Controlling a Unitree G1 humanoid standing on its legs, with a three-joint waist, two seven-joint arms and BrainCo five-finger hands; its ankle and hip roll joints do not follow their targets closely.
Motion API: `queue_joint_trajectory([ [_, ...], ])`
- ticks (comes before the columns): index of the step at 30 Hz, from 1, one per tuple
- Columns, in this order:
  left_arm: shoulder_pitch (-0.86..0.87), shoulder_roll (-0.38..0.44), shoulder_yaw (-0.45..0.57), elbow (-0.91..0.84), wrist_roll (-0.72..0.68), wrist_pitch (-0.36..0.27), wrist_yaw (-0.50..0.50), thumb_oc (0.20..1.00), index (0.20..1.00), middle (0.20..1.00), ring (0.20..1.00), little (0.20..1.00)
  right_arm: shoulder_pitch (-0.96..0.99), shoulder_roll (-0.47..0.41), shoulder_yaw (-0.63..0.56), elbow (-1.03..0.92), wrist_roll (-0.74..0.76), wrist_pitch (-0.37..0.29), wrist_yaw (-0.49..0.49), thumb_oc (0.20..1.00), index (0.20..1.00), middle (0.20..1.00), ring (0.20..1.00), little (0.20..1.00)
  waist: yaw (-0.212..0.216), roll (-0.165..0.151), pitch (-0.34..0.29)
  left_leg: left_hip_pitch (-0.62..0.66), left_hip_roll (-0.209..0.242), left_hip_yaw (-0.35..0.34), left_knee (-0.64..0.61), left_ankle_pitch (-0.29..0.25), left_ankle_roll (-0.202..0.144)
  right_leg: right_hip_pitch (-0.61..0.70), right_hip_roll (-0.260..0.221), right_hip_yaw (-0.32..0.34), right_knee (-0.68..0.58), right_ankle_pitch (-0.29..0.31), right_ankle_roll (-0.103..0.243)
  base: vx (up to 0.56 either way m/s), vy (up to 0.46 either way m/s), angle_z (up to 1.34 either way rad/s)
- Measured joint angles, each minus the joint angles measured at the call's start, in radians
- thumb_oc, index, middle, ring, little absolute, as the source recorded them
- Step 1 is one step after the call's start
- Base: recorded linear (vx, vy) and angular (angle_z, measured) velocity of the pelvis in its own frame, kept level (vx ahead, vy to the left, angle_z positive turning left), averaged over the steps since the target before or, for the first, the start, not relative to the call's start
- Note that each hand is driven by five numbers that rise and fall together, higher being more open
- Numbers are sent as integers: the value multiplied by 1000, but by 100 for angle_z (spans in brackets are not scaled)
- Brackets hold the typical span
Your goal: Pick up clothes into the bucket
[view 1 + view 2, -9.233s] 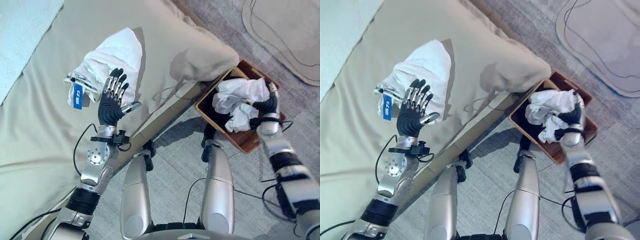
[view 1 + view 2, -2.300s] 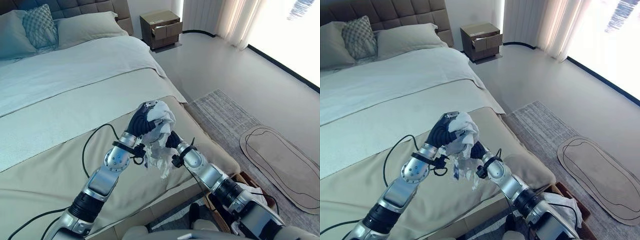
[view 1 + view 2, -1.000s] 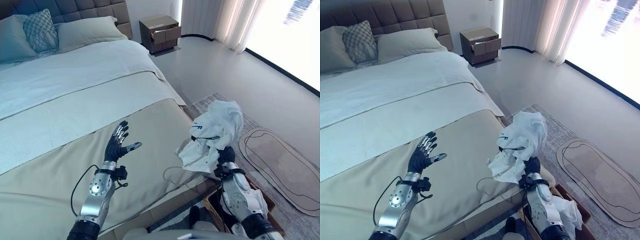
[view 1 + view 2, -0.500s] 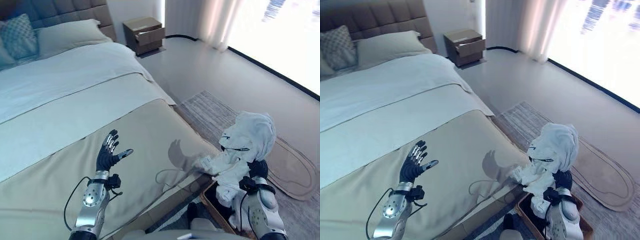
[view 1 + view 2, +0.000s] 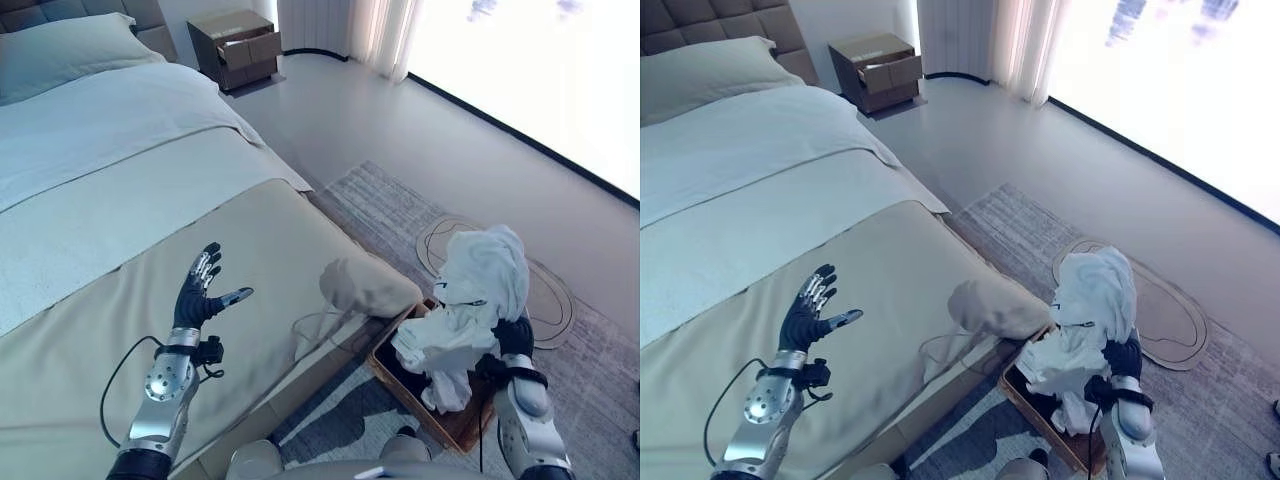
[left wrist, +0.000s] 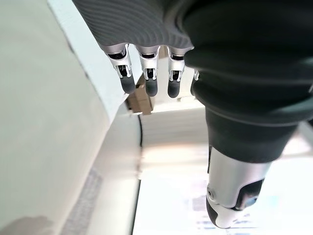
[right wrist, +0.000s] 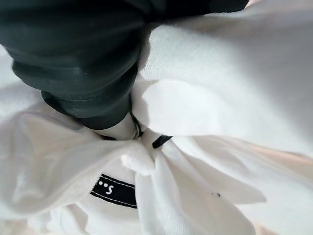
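White clothes (image 5: pixel 478 290) are held bunched in the right hand (image 5: pixel 514 340) above the brown bucket (image 5: pixel 455 425) by the bed (image 5: pixel 250 260) corner, and should be lowered inside the rim before release, while the left hand (image 5: pixel 196 295) is kept spread over the bed.

bed (image 5: pixel 120 200): left of frame, beige cover, pillow at top
floor: grey rug (image 5: pixel 400 210), wooden bucket (image 5: pixel 400 385) lower right
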Motion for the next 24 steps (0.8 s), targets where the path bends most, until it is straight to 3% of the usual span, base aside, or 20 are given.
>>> queue_joint_trajectory([
  [2, 3, -25, -1, -3, 0, -1, 1, 1000, 1000, 1000, 1000, 1000, -4, -31, -1, 4, 0, 4, -5, 200, 200, 200, 200, 200, -5, 20, -3, -18, 22, 0, 17, 6, 4, -24, 20, 10, 8, -2, -5, -108, -197, -26],
  [6, -15, -32, -9, -10, -5, -5, 2, 1000, 1000, 1000, 1000, 1000, -7, -74, 0, 21, -12, 2, -42, 200, 200, 200, 200, 200, -27, 22, 2, -94, 36, -18, 87, -7, -15, -86, 22, 22, 49, -13, -17, -180, -146, -4],
  [9, -104, 1, -74, -20, -28, -22, 17, 1000, 1000, 1000, 1000, 1000, -103, -98, 1, 116, -44, 2, -91, 200, 200, 200, 200, 200, -24, 3, 88, -225, 26, -59, 163, -8, -14, -199, -6, 21, 143, -25, -28, -192, -80, 30],
  [16, -141, 46, -115, -93, -75, -37, 39, 1000, 1000, 1000, 1000, 1000, -362, -129, 46, 195, -98, -2, -175, 200, 200, 200, 200, 200, -15, 36, 255, -423, 9, -69, 208, -5, 11, -426, -40, 68, 245, -29, -32, -131, -38, 8],
  [24, -161, 73, -120, -165, -99, -62, 59, 1000, 1000, 1000, 1000, 1000, -515, -181, 78, 236, -88, -8, -257, 200, 200, 200, 200, 200, -19, 70, 304, -541, 8, -57, 200, 41, 34, -587, -32, 108, 285, -11, -55, -71, -21, -8],
])
